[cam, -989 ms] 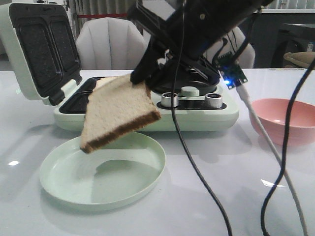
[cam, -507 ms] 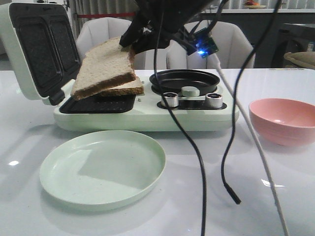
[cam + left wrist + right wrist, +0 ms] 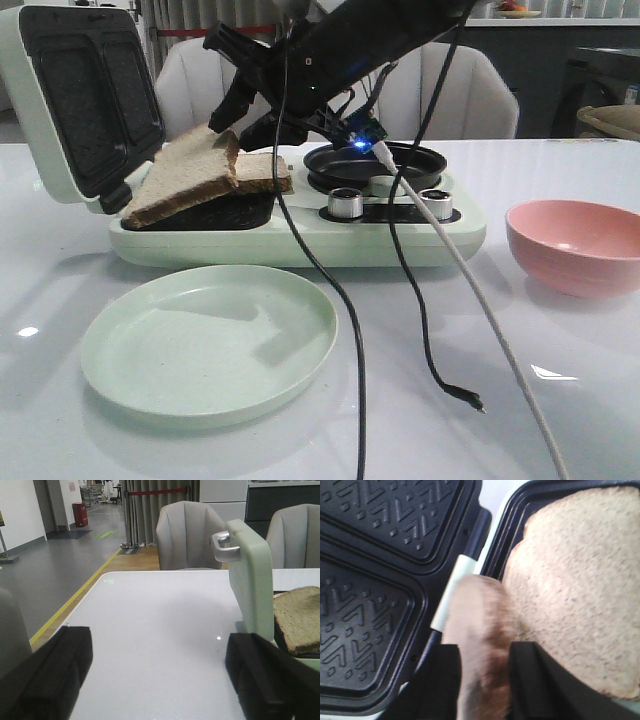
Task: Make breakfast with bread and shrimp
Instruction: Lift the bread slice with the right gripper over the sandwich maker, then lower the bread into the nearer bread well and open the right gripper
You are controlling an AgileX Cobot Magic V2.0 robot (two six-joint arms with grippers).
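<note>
Front view: black right gripper [image 3: 228, 118] releases tilted slice of tan brown-crusted bread [image 3: 180, 180] over dark ridged plate of open pale-green sandwich maker [image 3: 300, 235]; second slice [image 3: 262, 172] flat beneath. Dangling black cable [image 3: 330, 290] crosses maker front. Round pale-green plastic plate [image 3: 208, 342] near front table edge; glossy pink bowl [image 3: 578, 245] right. Shrimp unseen.

Left wrist view: left gripper [image 3: 160, 677] fingers wide apart, holding nothing, over glossy white table [image 3: 160, 630] beside upright lid [image 3: 249, 582].

Right wrist view: fingers open beside blurred crust edge [image 3: 482, 645].

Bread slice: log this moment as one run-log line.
right fingers: letting go of bread slice | slice tilted over sandwich maker, second slice beneath | plate bare
</note>
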